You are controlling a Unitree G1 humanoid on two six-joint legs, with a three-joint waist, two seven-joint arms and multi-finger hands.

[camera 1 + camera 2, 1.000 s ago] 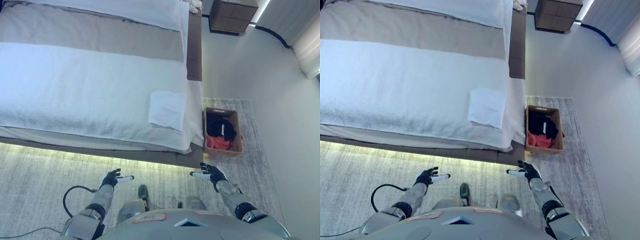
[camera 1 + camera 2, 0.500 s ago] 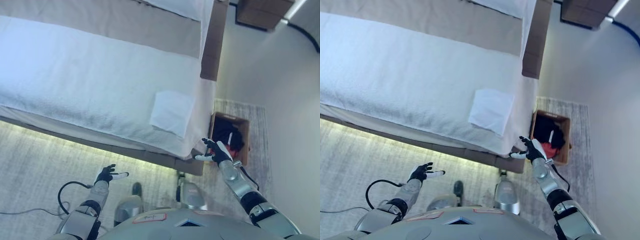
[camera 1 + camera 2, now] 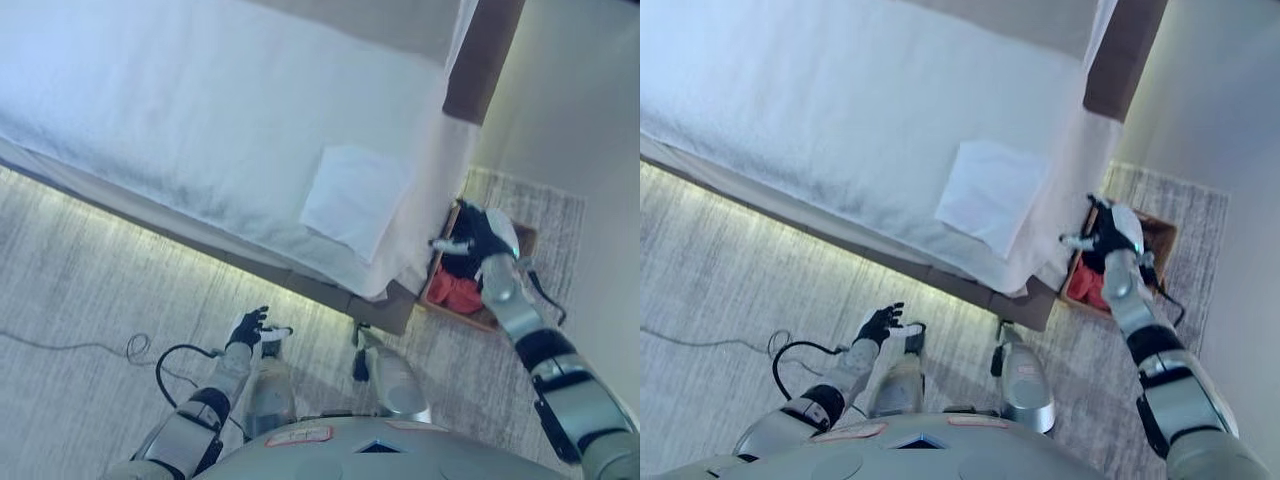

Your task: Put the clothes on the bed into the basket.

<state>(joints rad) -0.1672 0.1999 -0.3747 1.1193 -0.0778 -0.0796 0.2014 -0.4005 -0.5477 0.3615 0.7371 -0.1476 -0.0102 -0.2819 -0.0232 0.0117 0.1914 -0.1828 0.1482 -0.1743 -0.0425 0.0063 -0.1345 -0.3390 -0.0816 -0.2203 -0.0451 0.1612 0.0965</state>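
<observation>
A folded white cloth (image 3: 352, 199) lies on the bed (image 3: 180, 120) near its right corner. A brown basket (image 3: 520, 238) stands on the rug beside the bed, with black (image 3: 462, 266) and red clothes (image 3: 454, 292) in it. My right hand (image 3: 480, 236) is open, raised over the basket by the bed's corner; it also shows in the right eye view (image 3: 1106, 232). My left hand (image 3: 248, 326) is open and empty, low over the floor in front of the bed.
The bed has a white cover and a brown band (image 3: 484, 60) at its far end. A grey rug (image 3: 90, 300) lies on the floor. Bare pale floor (image 3: 580, 110) runs along the right.
The camera has swung, so the whole scene shifted. My right hand has risen and moved right, from the bed's corner to over the basket. My left hand stays low.
</observation>
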